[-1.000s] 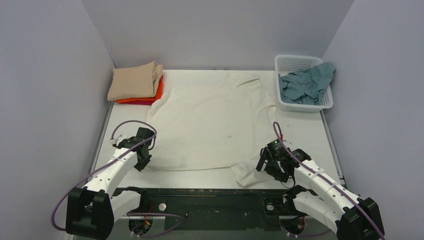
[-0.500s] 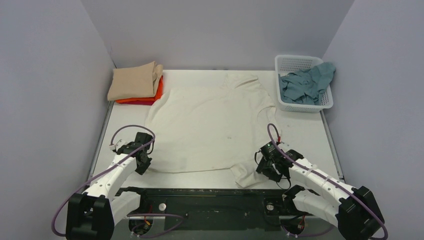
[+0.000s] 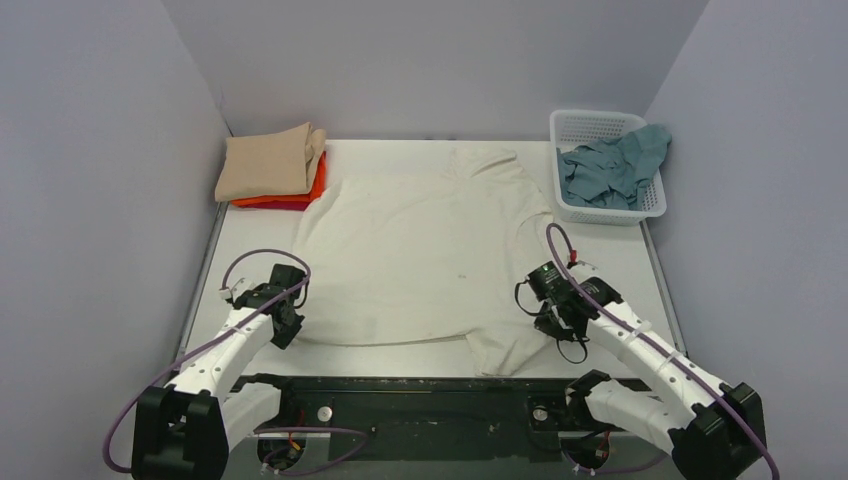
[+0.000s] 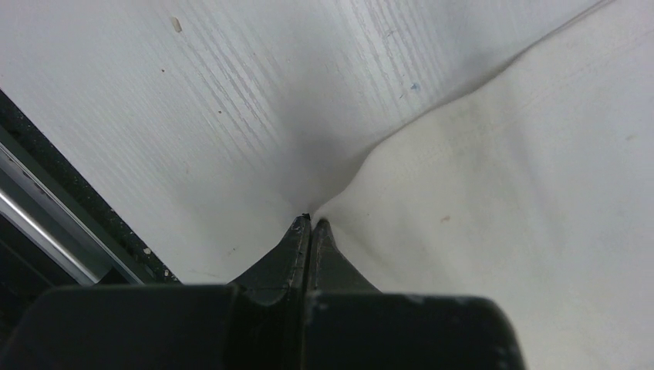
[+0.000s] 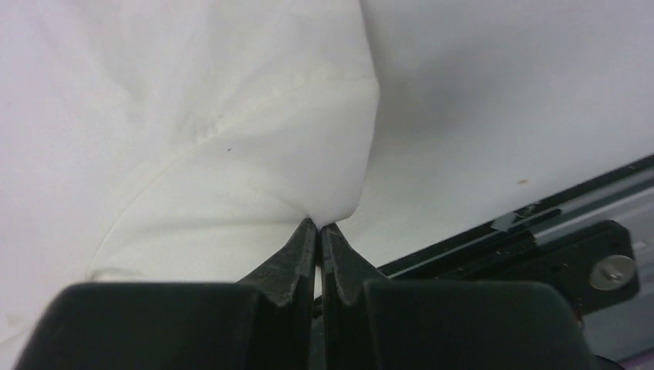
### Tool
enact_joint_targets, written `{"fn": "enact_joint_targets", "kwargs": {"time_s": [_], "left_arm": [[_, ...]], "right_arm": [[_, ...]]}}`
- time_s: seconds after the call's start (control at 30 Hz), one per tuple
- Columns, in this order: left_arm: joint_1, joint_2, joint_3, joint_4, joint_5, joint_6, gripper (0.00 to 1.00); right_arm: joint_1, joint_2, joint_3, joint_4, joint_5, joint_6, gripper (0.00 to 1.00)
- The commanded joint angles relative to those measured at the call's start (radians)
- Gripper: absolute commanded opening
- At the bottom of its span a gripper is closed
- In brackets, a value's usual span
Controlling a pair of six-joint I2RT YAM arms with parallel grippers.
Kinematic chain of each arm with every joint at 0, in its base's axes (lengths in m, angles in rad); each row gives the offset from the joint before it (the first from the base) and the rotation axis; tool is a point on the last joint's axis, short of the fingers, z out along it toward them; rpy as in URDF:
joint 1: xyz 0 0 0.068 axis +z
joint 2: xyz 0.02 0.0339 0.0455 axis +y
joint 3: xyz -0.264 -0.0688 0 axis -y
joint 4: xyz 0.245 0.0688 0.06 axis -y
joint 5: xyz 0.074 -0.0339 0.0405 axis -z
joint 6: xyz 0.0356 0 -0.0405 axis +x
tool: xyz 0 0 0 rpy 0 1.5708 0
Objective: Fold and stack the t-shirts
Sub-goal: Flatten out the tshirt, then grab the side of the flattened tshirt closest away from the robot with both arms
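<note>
A large cream-white t-shirt [image 3: 420, 250] lies spread flat across the middle of the table. My left gripper [image 3: 287, 325] is shut on its near left hem corner [image 4: 339, 202], pinched at the fingertips. My right gripper [image 3: 545, 312] is shut on the edge of the near right sleeve [image 5: 332, 200], which is lifted a little off the table. A tan t-shirt [image 3: 268, 162] lies folded on orange [image 3: 318, 176] and red [image 3: 262, 204] ones at the back left. A teal-blue t-shirt [image 3: 612, 168] hangs crumpled out of the basket.
The white lattice basket [image 3: 598, 128] stands at the back right against the wall. Grey walls close in both sides and the back. A black rail [image 3: 420, 385] runs along the near table edge between the arm bases.
My right gripper has closed on the near right sleeve and moved up and away from the near edge, pulling the sleeve with it. The left gripper holds still.
</note>
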State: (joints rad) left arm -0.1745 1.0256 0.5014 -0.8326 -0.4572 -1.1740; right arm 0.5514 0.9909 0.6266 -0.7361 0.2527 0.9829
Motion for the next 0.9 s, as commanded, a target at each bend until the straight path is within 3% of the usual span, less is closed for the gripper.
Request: {"fn": "enact_joint_targets", "kwargs": {"time_s": [0.0, 0.07, 0.13, 0.23, 0.33, 0.37, 0.47, 0.67, 0.87], "left_arm": [[0.009, -0.032, 0.021, 0.018, -0.015, 0.004, 0.00], [0.009, -0.033, 0.019, 0.027, -0.005, 0.007, 0.00], [0.009, -0.031, 0.021, 0.036, 0.006, 0.010, 0.00], [0.008, -0.030, 0.024, 0.052, 0.021, 0.027, 0.00], [0.008, -0.033, 0.026, 0.060, 0.036, 0.041, 0.00], [0.008, -0.034, 0.026, 0.064, 0.037, 0.043, 0.00], [0.008, -0.040, 0.027, 0.065, 0.037, 0.048, 0.00], [0.008, -0.047, 0.024, 0.062, 0.041, 0.050, 0.00], [0.008, -0.063, 0.016, 0.051, 0.053, 0.049, 0.00]], "right_arm": [[-0.077, -0.030, 0.072, -0.308, 0.132, -0.059, 0.00], [-0.098, -0.033, 0.077, -0.298, 0.150, -0.061, 0.02], [-0.110, -0.018, 0.083, -0.267, 0.160, -0.077, 0.18], [-0.112, 0.002, 0.103, -0.242, 0.174, -0.100, 0.32], [-0.100, -0.025, 0.114, -0.266, 0.113, -0.114, 0.55], [-0.080, -0.037, 0.117, -0.294, 0.077, -0.109, 0.57], [0.029, -0.119, 0.117, -0.329, -0.008, -0.074, 0.59], [0.447, -0.102, 0.007, -0.175, -0.101, 0.160, 0.58], [0.548, 0.008, -0.063, -0.018, -0.031, 0.260, 0.54]]}}
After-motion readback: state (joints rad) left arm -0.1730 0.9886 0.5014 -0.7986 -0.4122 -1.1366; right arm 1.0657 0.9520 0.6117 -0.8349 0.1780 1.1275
